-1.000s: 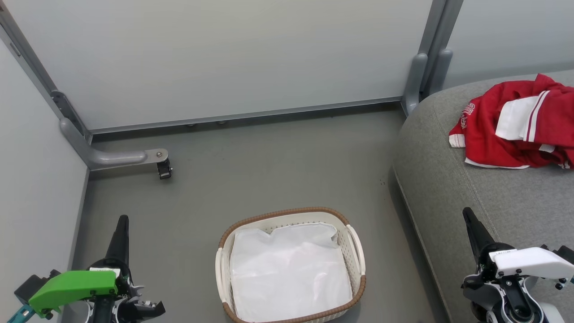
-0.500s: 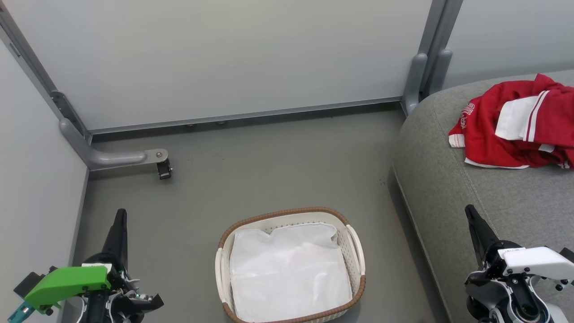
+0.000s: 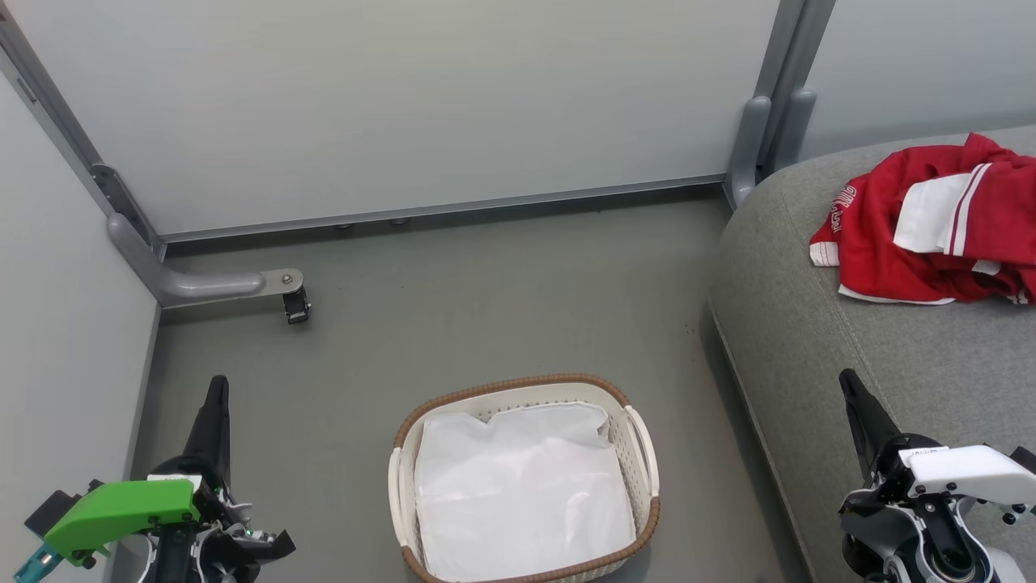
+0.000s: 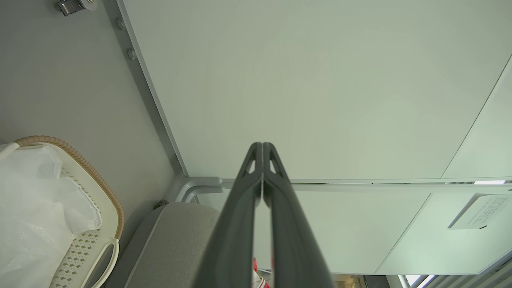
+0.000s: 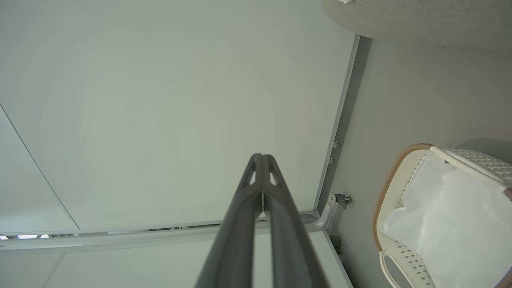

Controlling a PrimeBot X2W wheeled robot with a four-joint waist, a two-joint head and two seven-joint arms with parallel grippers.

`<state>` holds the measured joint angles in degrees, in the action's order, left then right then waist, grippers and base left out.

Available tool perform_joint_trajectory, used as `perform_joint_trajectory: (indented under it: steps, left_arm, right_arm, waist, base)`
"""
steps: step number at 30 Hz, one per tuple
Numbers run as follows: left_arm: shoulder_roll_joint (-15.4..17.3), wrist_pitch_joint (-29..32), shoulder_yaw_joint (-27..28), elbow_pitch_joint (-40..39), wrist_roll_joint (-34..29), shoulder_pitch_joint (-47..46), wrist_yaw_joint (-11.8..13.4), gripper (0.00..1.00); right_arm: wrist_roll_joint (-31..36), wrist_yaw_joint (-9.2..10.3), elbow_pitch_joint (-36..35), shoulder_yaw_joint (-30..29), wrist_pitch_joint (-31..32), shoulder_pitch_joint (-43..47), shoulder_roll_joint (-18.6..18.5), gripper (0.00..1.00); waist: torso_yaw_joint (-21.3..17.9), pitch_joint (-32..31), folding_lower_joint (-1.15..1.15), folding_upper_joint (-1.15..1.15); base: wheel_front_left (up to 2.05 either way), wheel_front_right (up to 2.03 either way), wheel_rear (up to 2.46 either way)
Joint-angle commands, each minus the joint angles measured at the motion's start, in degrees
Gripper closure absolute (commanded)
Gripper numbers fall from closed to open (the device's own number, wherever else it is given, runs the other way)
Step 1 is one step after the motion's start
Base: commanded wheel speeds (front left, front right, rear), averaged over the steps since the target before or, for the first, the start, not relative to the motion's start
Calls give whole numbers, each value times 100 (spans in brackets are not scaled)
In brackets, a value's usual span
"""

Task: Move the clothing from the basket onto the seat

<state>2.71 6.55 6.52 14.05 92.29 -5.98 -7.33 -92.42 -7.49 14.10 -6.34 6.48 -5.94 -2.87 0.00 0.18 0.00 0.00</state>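
The red clothing (image 3: 931, 227) with white panels lies crumpled on the grey seat (image 3: 890, 356) at the right. On the floor in the lower middle stands the cream basket (image 3: 647, 461) with a brown rim; inside it lies a plain white liner sheet (image 3: 518, 494). My left gripper (image 3: 217, 389) is shut at the lower left, left of the basket and holding nothing. Over the seat's front edge, my right gripper (image 3: 846, 380) is shut too, with nothing in it. The basket's rim (image 4: 92, 176) and the seat's corner (image 4: 176, 236) show in the left wrist view, and the basket rim (image 5: 384, 188) in the right wrist view.
Pale partition panels (image 3: 405, 105) close off the back and left. A grey foot with a caster (image 3: 295, 306) juts onto the floor at the back left, and a grey post (image 3: 757, 146) stands at the seat's far corner. Open grey floor (image 3: 486, 308) lies beyond the basket.
Both grippers shifted slightly a second ago, the left one rising a little and the right barely moving. Over the last half second nothing has moved.
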Motion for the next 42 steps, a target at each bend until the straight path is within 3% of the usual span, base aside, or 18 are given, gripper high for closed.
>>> perform_joint_trajectory:
  steps: [1, 42]
  left_arm:
    - [31, 18, 13, 5, 22, -58, -33, 100]
    - [31, 16, 12, 4, 22, -57, -32, 100]
  right_arm:
    - [-22, 0, -21, -18, 5, -46, -30, 100]
    - [-8, 0, -19, -29, 17, -47, -20, 100]
  waist:
    - [0, 0, 0, 0]
    - [0, 0, 0, 0]
  base:
    - [0, 0, 0]
    - [0, 0, 0]
